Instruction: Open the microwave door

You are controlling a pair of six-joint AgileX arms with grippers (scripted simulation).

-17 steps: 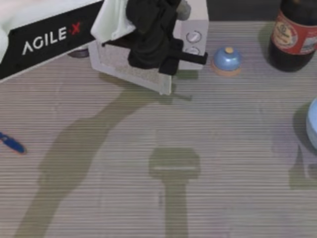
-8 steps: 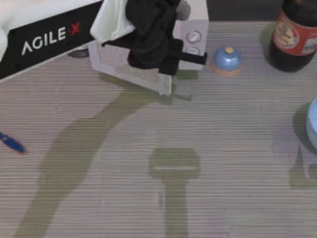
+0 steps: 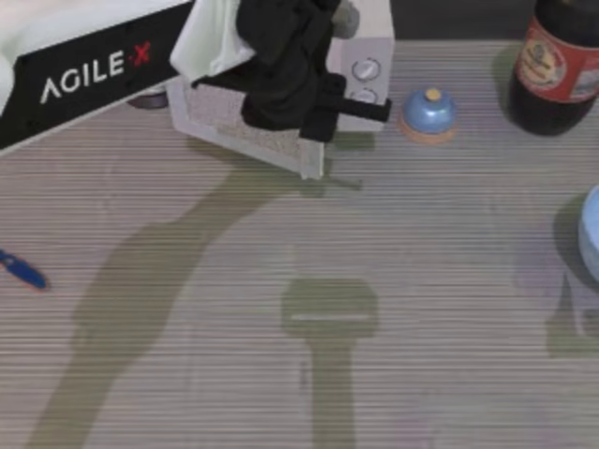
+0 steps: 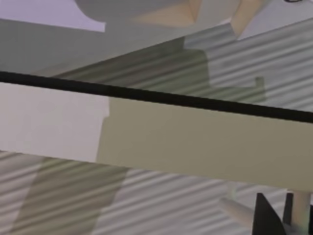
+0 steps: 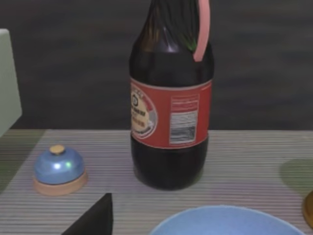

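Observation:
The white microwave (image 3: 372,37) stands at the table's back centre, two round grey knobs (image 3: 366,69) on its side panel. The microwave door (image 3: 229,131), white with a speckled mesh window, is swung out at an angle from the front, its free edge toward the table's middle. My left gripper (image 3: 314,114) hangs over that door's free end and is shut on it, hiding part of the window. In the left wrist view a wide pale panel (image 4: 195,142) crosses close by, with one dark fingertip (image 4: 266,220) below it. My right gripper (image 5: 98,218) is parked at the right.
A blue bell (image 3: 430,114) on a tan base sits just right of the microwave. A dark bottle with a red label (image 3: 557,65) stands at the back right. A blue bowl (image 3: 590,234) is at the right edge. A small blue object (image 3: 21,269) lies far left.
The door is still at the same angle, with the same amount of the mesh window showing. The right arm has not moved.

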